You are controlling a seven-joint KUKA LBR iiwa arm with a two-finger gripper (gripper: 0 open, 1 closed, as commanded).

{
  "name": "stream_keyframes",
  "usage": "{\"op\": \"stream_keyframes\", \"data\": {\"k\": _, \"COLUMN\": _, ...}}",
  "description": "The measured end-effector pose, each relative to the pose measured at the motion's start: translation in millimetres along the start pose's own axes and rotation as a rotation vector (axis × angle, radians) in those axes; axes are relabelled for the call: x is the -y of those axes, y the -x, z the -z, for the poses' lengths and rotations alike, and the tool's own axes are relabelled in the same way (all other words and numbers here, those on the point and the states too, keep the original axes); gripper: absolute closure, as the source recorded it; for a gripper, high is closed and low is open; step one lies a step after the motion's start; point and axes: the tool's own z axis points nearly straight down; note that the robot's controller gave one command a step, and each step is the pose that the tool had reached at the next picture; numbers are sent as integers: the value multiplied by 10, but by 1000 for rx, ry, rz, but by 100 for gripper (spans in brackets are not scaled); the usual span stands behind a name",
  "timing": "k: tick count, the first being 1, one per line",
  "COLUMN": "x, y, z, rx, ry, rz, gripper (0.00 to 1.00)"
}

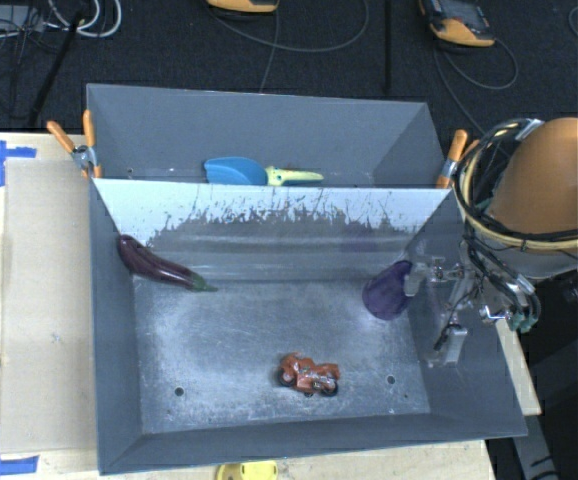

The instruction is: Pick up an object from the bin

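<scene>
My gripper (435,308) is low at the bin's right wall, open, with nothing between its fingers. One finger (452,344) points toward the front; the other (417,272) is right beside a rounded purple thing (386,293) lying on the floor near the right wall. That purple thing is to the left of the gripper, touching or nearly touching the finger. A small red and dark toy vehicle (309,374) lies on the floor toward the front, left of and below the gripper.
A dark purple toy aubergine (157,265) lies at the left by the back slope. A blue scoop with a yellow-green handle (254,173) rests in the compartment behind the divider. The arm's orange dome and cables hang over the right rim.
</scene>
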Motion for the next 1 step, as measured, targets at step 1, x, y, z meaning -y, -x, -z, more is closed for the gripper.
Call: {"op": "stream_keyframes", "data": {"k": 1, "x": -10, "y": 15, "z": 42, "rx": 8, "ry": -1, "rz": 5, "gripper": 100}}
